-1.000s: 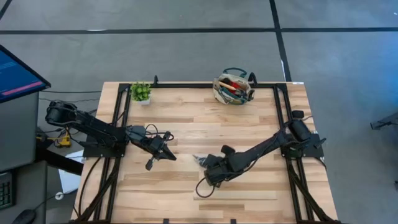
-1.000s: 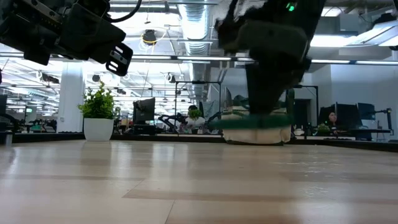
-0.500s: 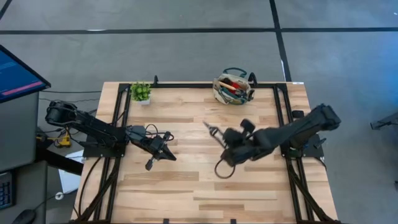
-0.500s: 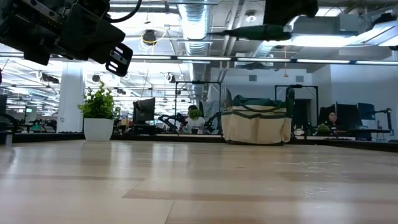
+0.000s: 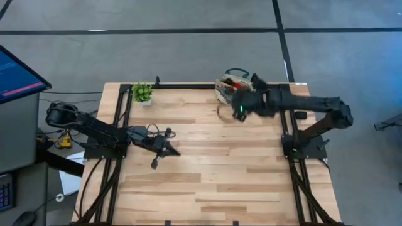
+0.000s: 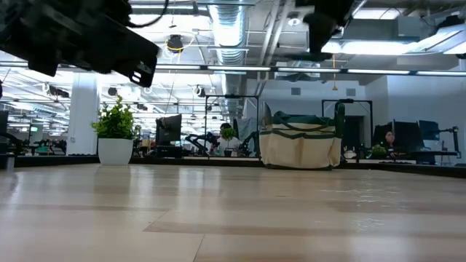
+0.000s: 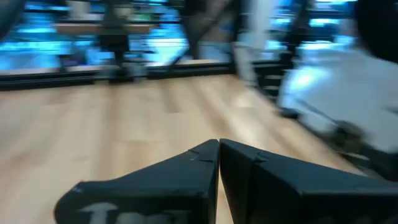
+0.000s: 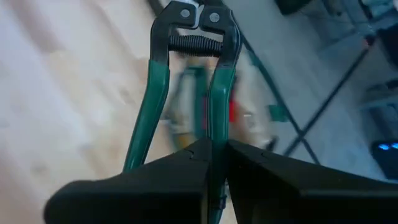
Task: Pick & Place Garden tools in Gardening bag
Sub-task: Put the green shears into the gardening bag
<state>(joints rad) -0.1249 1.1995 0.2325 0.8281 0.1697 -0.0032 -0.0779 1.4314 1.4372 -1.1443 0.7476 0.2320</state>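
The gardening bag [image 5: 227,83], beige with green trim, stands at the table's far edge with tools in it; it also shows in the low view [image 6: 300,142]. My right gripper [image 5: 237,102] hangs high beside and partly over the bag, shut on green-handled pruners [image 8: 186,68]. The blurred bag [image 8: 245,115] shows behind the pruners in the right wrist view. My left gripper [image 5: 166,148] hovers above the table's left middle, shut and empty [image 7: 219,155]. My right gripper pinches one green handle of the pruners [image 8: 219,118] between its two fingers. The other handle [image 8: 146,124] splays free beside the fingers. The pruners run along the fingers, with spring and pivot [image 8: 196,31] pointing away from the gripper. They are lifted clear of the table.
A small potted plant [image 5: 142,93] stands at the far left corner, and shows in the low view [image 6: 115,131] too. Black frame rails [image 5: 286,119] run along the table's sides. Bare wood [image 5: 213,176] fills the middle and near part.
My right gripper has risen from the table's middle and swung toward the far edge, up to the bag, staying shut. The pruners have gone with it, lifted clear of the table. My left gripper has turned a little in place.
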